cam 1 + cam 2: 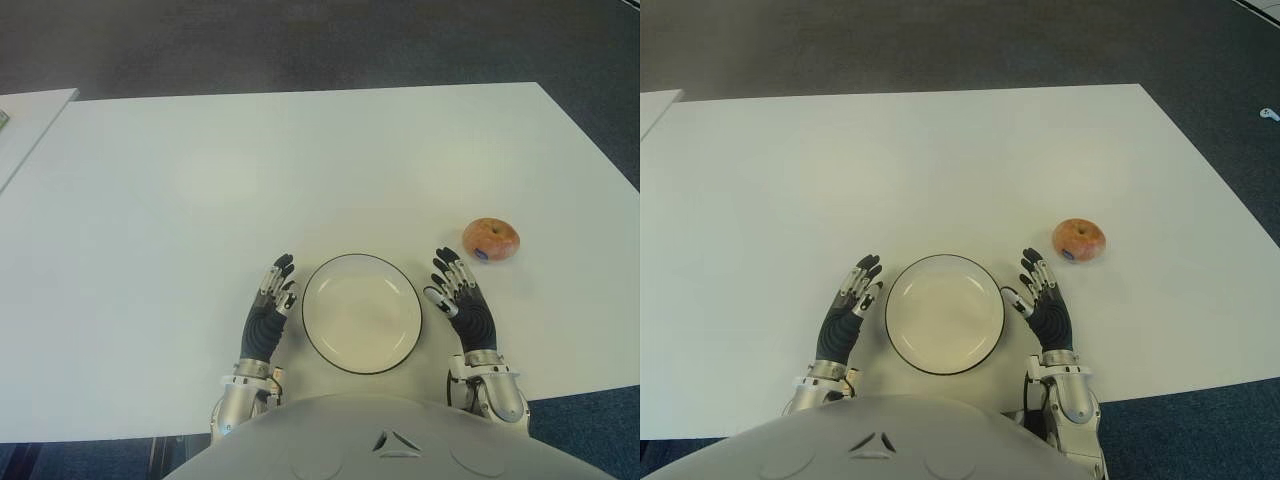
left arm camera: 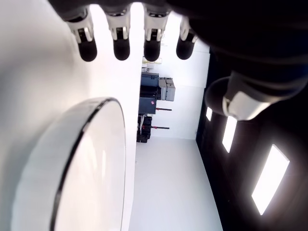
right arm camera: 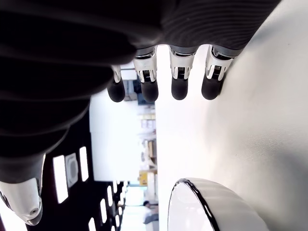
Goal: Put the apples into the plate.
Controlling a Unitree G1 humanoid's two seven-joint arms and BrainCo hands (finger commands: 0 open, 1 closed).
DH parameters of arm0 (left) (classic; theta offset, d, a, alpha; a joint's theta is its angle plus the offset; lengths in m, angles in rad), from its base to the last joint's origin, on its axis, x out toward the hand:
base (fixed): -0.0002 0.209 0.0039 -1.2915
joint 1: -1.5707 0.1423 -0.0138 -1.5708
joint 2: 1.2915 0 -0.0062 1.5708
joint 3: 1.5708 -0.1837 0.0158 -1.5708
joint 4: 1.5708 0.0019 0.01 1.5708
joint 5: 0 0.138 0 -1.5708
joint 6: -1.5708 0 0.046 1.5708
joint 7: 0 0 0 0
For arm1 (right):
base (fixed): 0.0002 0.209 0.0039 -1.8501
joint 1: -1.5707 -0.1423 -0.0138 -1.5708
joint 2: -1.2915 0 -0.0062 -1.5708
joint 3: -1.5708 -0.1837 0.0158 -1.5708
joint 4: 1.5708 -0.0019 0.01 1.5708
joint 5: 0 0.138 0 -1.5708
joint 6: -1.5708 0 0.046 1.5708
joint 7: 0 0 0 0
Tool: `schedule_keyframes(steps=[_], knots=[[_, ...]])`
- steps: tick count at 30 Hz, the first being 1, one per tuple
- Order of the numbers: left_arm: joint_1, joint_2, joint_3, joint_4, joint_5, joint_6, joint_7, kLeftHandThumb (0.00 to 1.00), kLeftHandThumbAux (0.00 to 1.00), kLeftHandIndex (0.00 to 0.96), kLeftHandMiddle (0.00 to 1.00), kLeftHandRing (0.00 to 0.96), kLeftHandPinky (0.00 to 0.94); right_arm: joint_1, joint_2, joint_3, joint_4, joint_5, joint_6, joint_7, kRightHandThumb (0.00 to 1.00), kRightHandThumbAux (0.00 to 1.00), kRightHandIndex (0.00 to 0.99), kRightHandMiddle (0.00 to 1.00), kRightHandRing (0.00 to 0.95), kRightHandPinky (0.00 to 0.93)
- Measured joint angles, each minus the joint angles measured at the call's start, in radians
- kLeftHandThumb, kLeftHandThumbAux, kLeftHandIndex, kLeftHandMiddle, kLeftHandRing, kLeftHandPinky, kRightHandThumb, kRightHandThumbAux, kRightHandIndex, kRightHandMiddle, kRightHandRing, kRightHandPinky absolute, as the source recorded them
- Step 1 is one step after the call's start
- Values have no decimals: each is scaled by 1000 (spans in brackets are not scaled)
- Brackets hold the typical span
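- A white plate [image 1: 361,312] with a thin dark rim sits near the front edge of a white table [image 1: 300,170], directly ahead of the robot's torso, with nothing in it.
- A single red-and-yellow apple [image 1: 490,239] lies on the table to the right of the plate and slightly farther back, apart from it; a small bluish sticker shows on its near side, its print too small to read.
- The left hand [image 1: 268,315] shows just left of the plate, fingers extended and relaxed, holding nothing; its wrist view shows four straight fingertips [image 2: 121,48] and the plate's rim beside them.
- The right hand [image 1: 462,305] shows just right of the plate, below and left of the apple, fingers likewise straight and empty; it does not touch the fruit.
- Whether either palm touches the tabletop cannot be told.
- Both forearms are cut off by the robot's grey torso [image 1: 400,440] at the bottom of the eye views.
- A second pale table [image 1: 25,120] is clipped at the left edge.
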Motion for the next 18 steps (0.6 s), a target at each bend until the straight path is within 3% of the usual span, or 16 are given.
schedule_keyframes(steps=[18], knots=[[2,1,-8,-21,-9,-11,0,18,458,0,0,0,0,-1,1,-2,-1,2,0,4,150,623,0,0,0,0]])
